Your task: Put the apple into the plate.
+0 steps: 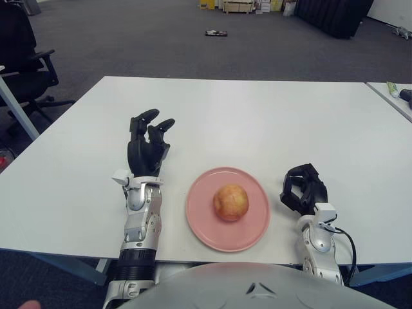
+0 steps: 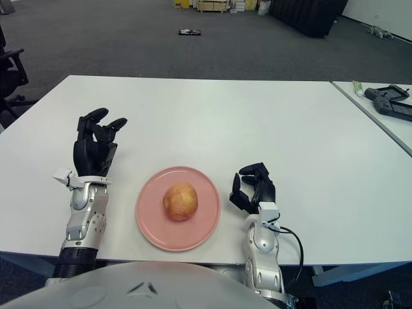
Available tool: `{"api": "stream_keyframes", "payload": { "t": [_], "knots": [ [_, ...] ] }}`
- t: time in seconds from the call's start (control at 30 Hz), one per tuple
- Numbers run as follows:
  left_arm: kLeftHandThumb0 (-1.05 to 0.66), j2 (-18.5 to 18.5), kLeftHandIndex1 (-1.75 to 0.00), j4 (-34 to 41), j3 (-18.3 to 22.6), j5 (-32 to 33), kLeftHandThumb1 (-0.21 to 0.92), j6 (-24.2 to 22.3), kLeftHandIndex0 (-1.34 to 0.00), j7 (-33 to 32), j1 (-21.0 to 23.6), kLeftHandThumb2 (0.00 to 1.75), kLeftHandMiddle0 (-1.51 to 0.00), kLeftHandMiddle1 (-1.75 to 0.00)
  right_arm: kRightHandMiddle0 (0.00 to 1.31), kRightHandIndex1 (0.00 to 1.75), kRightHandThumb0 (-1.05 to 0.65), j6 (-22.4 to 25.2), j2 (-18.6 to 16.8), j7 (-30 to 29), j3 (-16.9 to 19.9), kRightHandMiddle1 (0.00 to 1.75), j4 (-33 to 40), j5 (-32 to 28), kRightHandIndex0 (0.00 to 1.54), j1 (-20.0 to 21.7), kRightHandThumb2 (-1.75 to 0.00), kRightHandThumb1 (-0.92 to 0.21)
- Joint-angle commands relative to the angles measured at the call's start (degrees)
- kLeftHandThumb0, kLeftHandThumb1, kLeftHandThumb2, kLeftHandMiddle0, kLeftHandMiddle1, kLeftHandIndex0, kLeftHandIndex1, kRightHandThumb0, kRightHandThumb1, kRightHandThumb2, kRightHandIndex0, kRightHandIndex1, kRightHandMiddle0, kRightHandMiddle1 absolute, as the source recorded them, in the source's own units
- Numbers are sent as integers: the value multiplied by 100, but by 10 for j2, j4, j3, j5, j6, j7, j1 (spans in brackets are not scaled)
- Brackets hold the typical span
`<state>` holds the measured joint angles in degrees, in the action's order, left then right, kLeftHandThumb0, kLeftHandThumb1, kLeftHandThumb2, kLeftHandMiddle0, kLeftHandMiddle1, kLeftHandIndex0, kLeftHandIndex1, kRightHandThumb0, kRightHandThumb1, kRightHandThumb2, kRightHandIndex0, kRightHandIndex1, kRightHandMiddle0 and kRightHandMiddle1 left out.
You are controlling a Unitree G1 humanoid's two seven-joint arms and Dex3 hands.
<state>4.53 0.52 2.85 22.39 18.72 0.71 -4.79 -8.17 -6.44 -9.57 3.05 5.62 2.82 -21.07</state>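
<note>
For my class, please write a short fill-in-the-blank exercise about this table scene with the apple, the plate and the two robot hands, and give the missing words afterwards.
1. The apple lies on the pink ____.
2. The plate lies between the left robot hand and the ____ robot hand.
3. The left robot hand holds ____.
4. The table under the plate is ____ in colour.

Missing words: plate; right; nothing; white

Bright, even overhead light; soft faint shadows on table (image 1: 270, 122); sharp focus.
</note>
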Motion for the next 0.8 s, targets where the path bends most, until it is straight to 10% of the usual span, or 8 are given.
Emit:
{"api": "stream_keyframes", "payload": {
  "t": [0.0,0.37,0.77],
  "knots": [
    [-57,12,-162,-10,3,5,83,-18,-30,11,-6,109,-41,-140,45,175,-42,9,-1,0,1,175,-1,-4,101,4,-107,-52],
    [-38,27,-174,34,19,31,79,-143,-28,-20,-43,74,-38,-159,45,175,-42,8,-1,-1,1,175,-2,-5,100,7,-107,-52],
    [-19,7,-175,-43,9,-55,66,-117,-32,2,-40,86,-41,-163,43,175,-41,3,-2,1,1,175,-1,-8,100,6,-104,-54]
  ]
}}
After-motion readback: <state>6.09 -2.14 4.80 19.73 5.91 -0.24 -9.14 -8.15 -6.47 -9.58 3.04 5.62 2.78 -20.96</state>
